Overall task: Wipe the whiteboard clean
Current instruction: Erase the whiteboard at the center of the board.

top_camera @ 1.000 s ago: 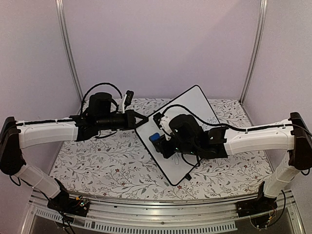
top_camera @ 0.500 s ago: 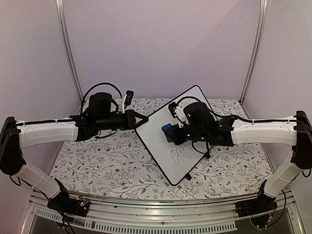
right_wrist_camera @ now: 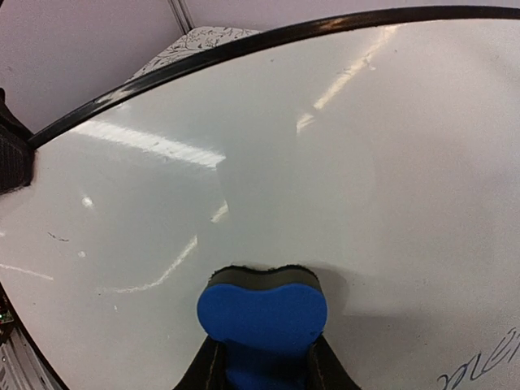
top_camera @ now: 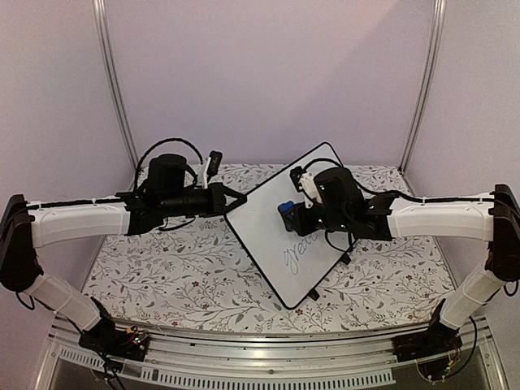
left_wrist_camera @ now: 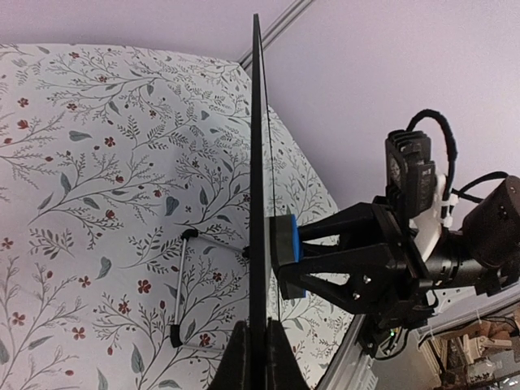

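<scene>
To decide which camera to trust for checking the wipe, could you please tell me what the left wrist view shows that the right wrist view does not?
Only the left wrist view: the whiteboard edge-on, with a wire stand behind it on the floral cloth. Only the right wrist view: the board's glossy face, with cursive writing at the lower right. Both: the blue eraser pressed against the board.

The left arm [top_camera: 77, 221] rises from its base to an elbow at the far left. Its forearm stretches level toward the middle, where the left gripper [top_camera: 237, 200] is clamped on the edge of the whiteboard [top_camera: 264, 244]. The right arm [top_camera: 439, 218] mirrors it, elbow far right and forearm reaching inward, and the right gripper [top_camera: 294, 213] pinches a blue eraser [top_camera: 286, 209] pressed flat against the board's face.
</scene>
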`<state>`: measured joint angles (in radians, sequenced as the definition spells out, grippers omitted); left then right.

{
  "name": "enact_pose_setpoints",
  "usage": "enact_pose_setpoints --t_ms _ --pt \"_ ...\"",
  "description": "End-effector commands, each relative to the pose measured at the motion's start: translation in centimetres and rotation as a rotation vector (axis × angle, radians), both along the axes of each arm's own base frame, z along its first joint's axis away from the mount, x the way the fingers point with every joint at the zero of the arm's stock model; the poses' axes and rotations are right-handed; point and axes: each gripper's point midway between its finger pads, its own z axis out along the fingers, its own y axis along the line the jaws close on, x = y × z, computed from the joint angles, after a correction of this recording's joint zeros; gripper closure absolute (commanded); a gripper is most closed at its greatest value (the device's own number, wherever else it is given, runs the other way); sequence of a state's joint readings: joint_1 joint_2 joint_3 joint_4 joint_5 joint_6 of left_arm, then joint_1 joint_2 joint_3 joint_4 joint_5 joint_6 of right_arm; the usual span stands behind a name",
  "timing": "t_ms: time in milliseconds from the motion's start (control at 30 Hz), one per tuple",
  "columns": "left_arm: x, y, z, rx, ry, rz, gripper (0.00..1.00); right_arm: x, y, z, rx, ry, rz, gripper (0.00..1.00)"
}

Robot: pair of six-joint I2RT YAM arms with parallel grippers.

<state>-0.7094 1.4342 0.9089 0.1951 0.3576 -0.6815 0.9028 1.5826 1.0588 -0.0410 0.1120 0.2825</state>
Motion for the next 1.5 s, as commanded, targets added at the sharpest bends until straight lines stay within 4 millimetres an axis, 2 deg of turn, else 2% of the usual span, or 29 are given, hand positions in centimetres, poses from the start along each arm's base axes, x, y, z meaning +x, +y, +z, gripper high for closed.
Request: enact_pose_setpoints --t_ms 0,233,367,533,833,1000,1133,1300,1467 --pt "-3.3 -2.6 2.6 -0.072 -0.073 -0.182 1.00 -2.5 1.6 -4.4 -0.071 0.065 0.105 0.85" --pt "-3.4 -2.6 2.6 -0.074 -0.068 -0.187 1.00 -5.6 4.1 -4.7 -0.070 0.054 0.191 0.84" --pt "-3.4 -2.6 2.6 -0.076 -0.067 -0.187 1.00 -6.5 5.7 -3.9 -0.074 0.028 0.224 0.84" --pt "-3.4 -2.6 2.7 -0.077 -0.072 -0.184 1.00 -6.7 7.7 -2.7 -0.086 -0.001 0.242 0.84" --pt "-3.5 -2.5 3.0 -0.080 -0.080 -0.186 1.00 -6.3 9.6 -2.8 -0.126 -0.013 0.256 0.84" --pt "-3.5 -2.5 3.1 -0.081 -0.080 -0.187 1.00 -7.1 10.5 -2.9 -0.150 -0.029 0.285 0.84" --pt "-3.5 -2.5 3.1 -0.080 -0.079 -0.187 1.00 -7.6 10.0 -3.9 -0.193 -0.029 0.291 0.84" --pt "-3.5 -2.5 3.1 -0.079 -0.080 -0.187 1.00 -7.9 7.9 -4.5 -0.218 -0.025 0.259 0.84" --pt "-3.5 -2.5 3.1 -0.081 -0.080 -0.187 1.00 -8.1 5.7 -6.1 -0.253 -0.004 0.231 0.84"
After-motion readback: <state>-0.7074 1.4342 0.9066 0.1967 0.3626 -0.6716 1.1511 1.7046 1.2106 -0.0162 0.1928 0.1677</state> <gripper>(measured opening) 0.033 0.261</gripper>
